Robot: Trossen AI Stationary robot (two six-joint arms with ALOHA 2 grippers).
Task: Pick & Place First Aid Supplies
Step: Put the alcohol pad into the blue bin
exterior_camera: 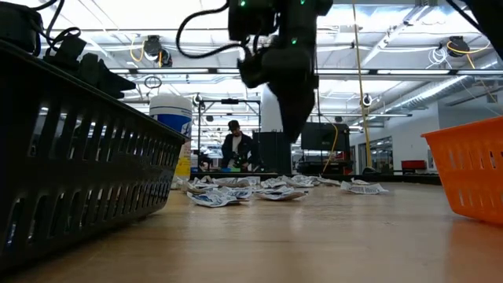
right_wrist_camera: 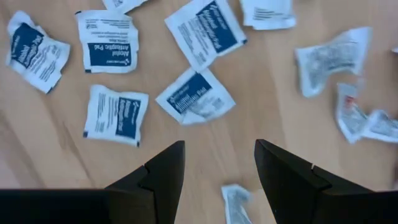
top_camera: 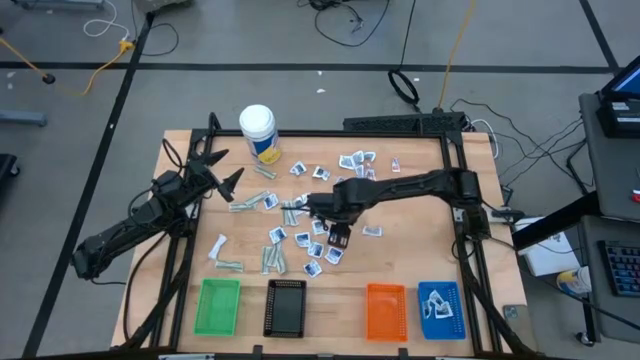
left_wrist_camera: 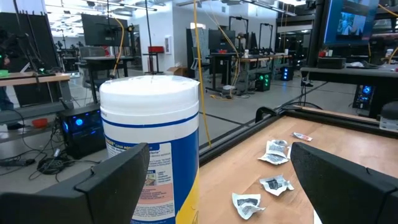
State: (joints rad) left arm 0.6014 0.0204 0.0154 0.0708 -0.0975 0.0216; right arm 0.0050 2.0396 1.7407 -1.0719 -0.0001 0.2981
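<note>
Mid-frame in the high view, the right gripper (top_camera: 337, 236) is hanging over the scattered sachets (top_camera: 305, 240), fingers (right_wrist_camera: 163, 168) parted with nothing between them, bare table (top_camera: 400, 260) showing in the gap. Sachets are lying across the frame's centre, a few strips (top_camera: 229, 265) lower left, one blue-print sachet (right_wrist_camera: 194, 95) just ahead of the fingers. Along the bottom edge the green tray (top_camera: 217, 306), black tray (top_camera: 286, 306), orange tray (top_camera: 385, 310) and blue tray (top_camera: 440, 309) are sitting in a row. Left gripper (top_camera: 218, 172) is waiting wide open upper left, facing the bottle (left_wrist_camera: 151, 143). Risk: packets are flat and crowded, so closing could be pinching two at once, or sliding off one lying flush on the wood. Dropping into the wrong tray also looks possible.
</note>
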